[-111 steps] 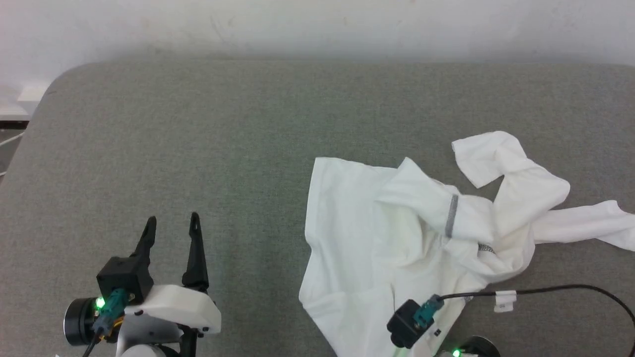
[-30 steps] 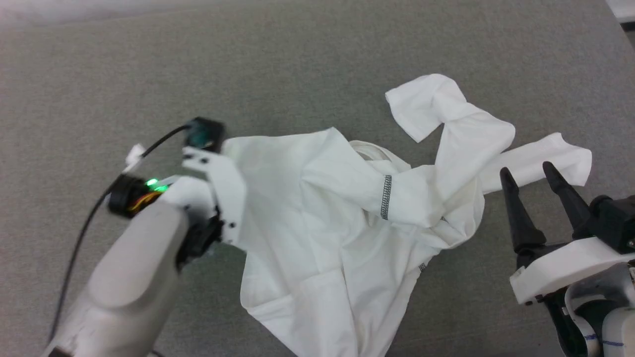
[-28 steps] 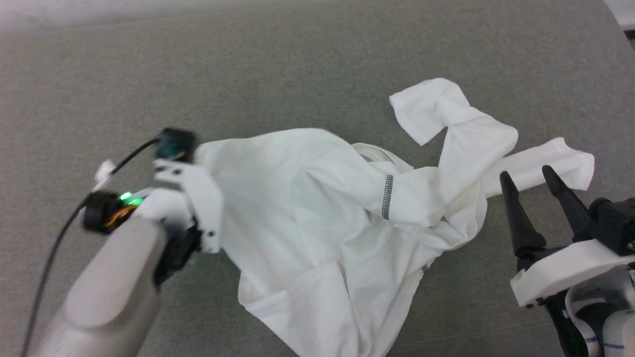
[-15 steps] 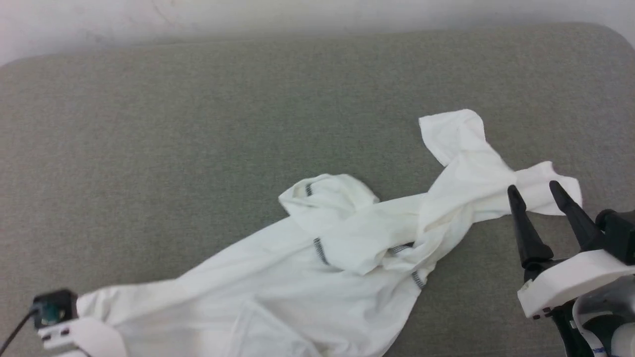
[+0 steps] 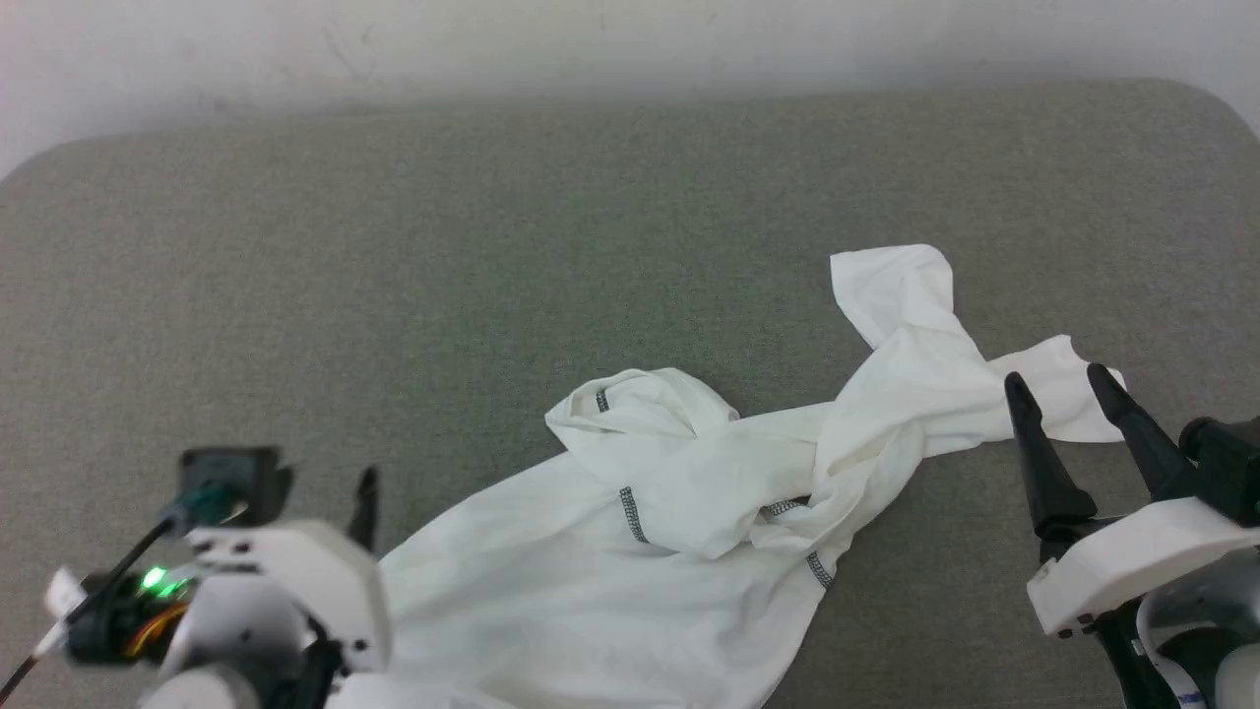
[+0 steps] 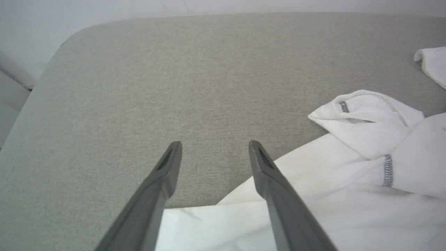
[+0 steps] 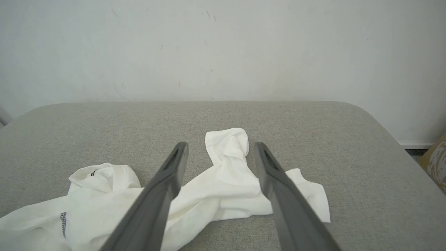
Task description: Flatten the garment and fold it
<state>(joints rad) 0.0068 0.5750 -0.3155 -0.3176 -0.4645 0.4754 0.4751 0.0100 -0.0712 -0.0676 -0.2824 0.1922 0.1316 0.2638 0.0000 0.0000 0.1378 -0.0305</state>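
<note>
The garment [image 5: 591,581] is a thin white shirt lying crumpled and drawn out diagonally on the grey padded surface [image 5: 394,295], body at the lower left and sleeves at the upper right. Dark zigzag stitching [image 5: 626,514] shows near its middle. My left gripper [image 5: 325,484] stands open at the garment's lower-left edge. In the left wrist view its fingertips [image 6: 174,150] hover over bare grey surface, and the garment's [image 6: 348,195] edge lies under the fingers' lower part. My right gripper [image 5: 1053,379] is open and empty by the sleeve end [image 5: 1058,394]; its wrist view looks almost level across the garment [image 7: 226,188] from the gripper [image 7: 221,144].
A pale wall [image 5: 630,39] runs behind the grey surface, whose rounded corners [image 7: 366,111] show at the far left and right. A brownish object [image 7: 435,158] sits past the right edge. Bare grey surface spreads behind and to the left of the garment.
My left gripper dragged the garment's edge towards the lower left, stretching it out, then opened and let go. The head camera shifted. The right gripper opened and moved up and across.
</note>
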